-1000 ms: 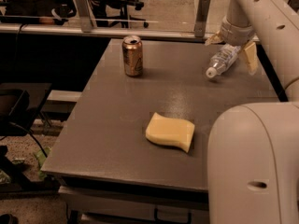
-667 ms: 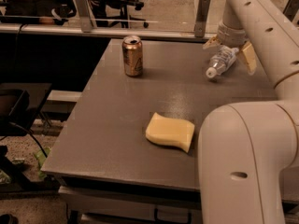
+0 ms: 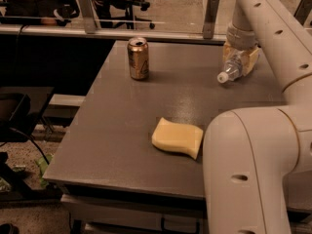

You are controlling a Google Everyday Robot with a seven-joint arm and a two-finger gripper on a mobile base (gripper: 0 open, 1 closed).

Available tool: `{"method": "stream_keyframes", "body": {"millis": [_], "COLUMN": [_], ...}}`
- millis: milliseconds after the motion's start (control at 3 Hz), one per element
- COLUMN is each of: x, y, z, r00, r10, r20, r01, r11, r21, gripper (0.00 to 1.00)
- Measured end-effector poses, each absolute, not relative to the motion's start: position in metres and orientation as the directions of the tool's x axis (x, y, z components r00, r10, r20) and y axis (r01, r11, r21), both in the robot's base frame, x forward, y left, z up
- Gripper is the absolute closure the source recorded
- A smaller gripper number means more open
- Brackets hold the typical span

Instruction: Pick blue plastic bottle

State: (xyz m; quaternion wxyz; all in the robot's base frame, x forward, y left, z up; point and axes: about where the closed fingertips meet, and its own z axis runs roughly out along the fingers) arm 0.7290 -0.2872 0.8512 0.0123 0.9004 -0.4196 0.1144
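Note:
The blue plastic bottle point(image 3: 232, 68) is a small clear bottle with a white cap. It lies at the far right of the grey table point(image 3: 117, 126), cap pointing toward the front left. My gripper point(image 3: 240, 57) reaches down over it from the arm above. Its yellowish fingers point(image 3: 252, 59) sit on both sides of the bottle's body, still closing on it. The bottle's base is hidden behind the gripper, and the bottle stays low at the table surface.
A bronze drink can point(image 3: 138, 58) stands upright at the far left of the table. A yellow sponge point(image 3: 177, 137) lies near the front middle. My arm's large white link point(image 3: 253, 169) fills the lower right. A rail with posts point(image 3: 210, 17) runs behind the table.
The gripper's fingers have come in from a wider stance but are not yet tight against both sides of the bottle. The bottle has barely moved. The can and sponge are unchanged.

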Motion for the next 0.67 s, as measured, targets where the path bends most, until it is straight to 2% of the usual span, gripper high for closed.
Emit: {"method": "stream_keyframes", "body": {"millis": [667], "x": [0.726], "y": [-0.265], "z": [0.879], "r00": [0.594], "r10": [-0.789], "r20": [0.16], "r01": [-0.768], "r11": [-0.615], "r21": [-0.181], "gripper": [1.0]}}
